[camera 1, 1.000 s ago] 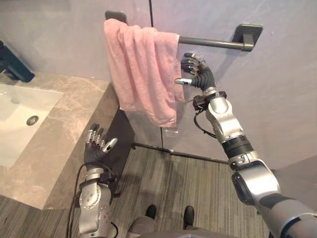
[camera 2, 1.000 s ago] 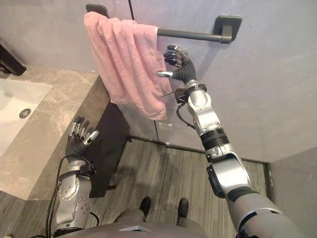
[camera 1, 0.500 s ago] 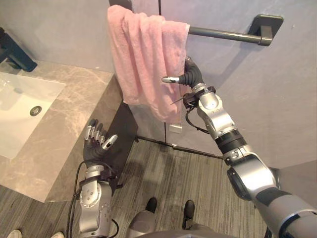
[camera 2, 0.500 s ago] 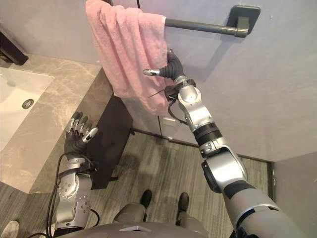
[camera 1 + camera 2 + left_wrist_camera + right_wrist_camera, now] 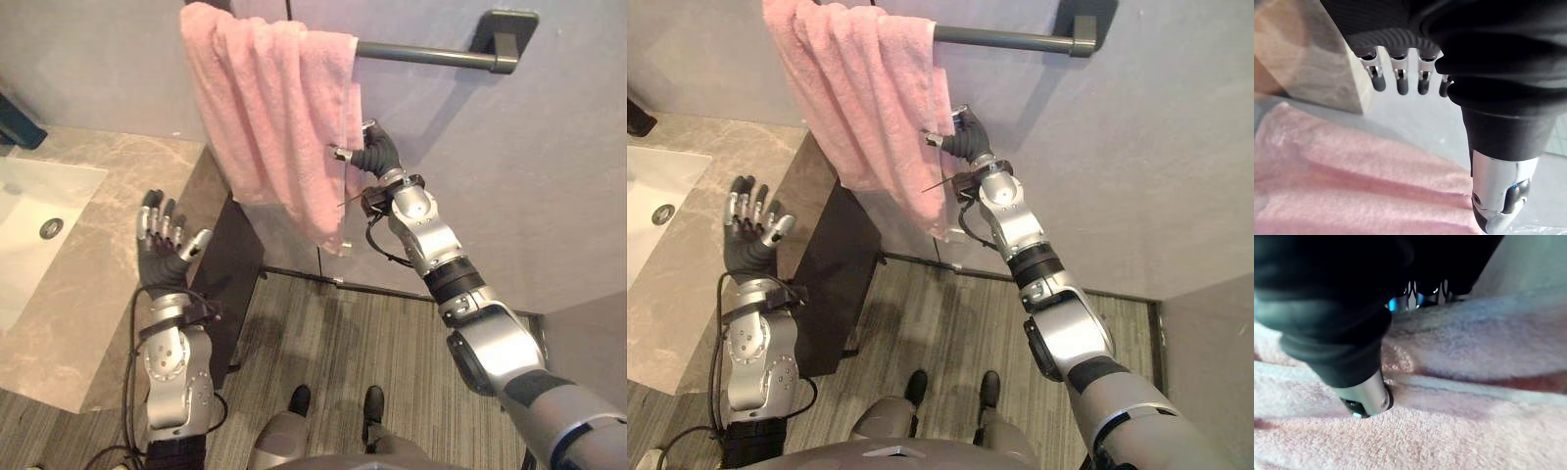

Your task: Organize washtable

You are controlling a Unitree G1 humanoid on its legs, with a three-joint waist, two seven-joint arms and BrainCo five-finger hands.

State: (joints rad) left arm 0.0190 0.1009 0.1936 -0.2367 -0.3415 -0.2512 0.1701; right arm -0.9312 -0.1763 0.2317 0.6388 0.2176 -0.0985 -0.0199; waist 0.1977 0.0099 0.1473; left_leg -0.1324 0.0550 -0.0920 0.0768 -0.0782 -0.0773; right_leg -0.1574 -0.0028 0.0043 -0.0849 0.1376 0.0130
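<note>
Right hand (image 5: 375, 157): raised to the right edge of the pink towel (image 5: 274, 127). Thumb (image 5: 340, 153) lies across the front of the cloth and dents it in the right wrist view; fingers go behind the edge, so the hand is pinching the towel.

Towel: draped over the left end of a dark rail (image 5: 421, 54) on the grey wall (image 5: 558, 176), hanging in folds; the rail's right part is bare up to its bracket (image 5: 505, 37).

Left hand (image 5: 165, 257): held upright beside the stone counter (image 5: 108, 196), fingers spread and straight, holding nothing.

Surroundings: a white sink (image 5: 29, 201) is set in the counter; a dark panel (image 5: 240, 264) stands below the counter's end, above the striped floor (image 5: 343, 343).
</note>
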